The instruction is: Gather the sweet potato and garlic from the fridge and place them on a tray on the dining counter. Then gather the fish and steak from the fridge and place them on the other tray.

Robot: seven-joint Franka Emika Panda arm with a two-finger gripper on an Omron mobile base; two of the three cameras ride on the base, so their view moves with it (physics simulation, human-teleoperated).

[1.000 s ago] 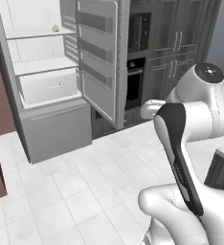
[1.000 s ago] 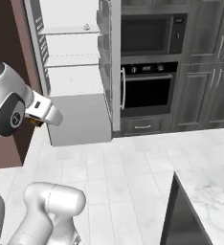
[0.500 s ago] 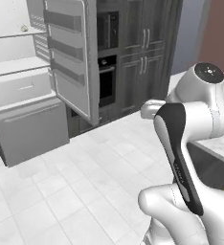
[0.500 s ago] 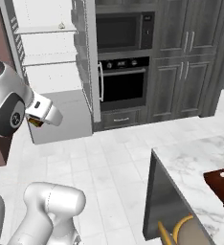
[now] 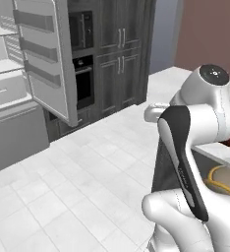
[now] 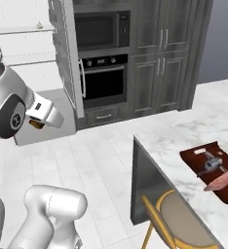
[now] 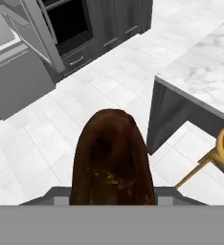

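My gripper (image 6: 37, 124) is shut on the sweet potato (image 7: 111, 158), a dark brown oblong that covers the fingertips in the hand view. The fridge (image 5: 43, 54) stands open at the far left (image 6: 28, 53), its grey lower drawer (image 7: 18, 72) behind the hand. A small pale bulb on its upper shelf looks like the garlic (image 6: 39, 25). The marbled dining counter (image 6: 184, 141) lies to the right (image 7: 205, 72). On it sits the dark brown other tray (image 6: 194, 158) with the grey fish (image 6: 211, 163) and the pink steak (image 6: 222, 181). The blue tray is out of view.
A dark cabinet wall with a microwave and oven (image 6: 104, 80) runs behind the white tiled floor (image 5: 87, 187). A gold-framed stool (image 6: 179, 219) stands against the counter's dark end panel (image 7: 171, 115).
The base has turned right: the fridge slid to the left edge and the dining counter with the brown tray came into view. The grip on the sweet potato is unchanged.
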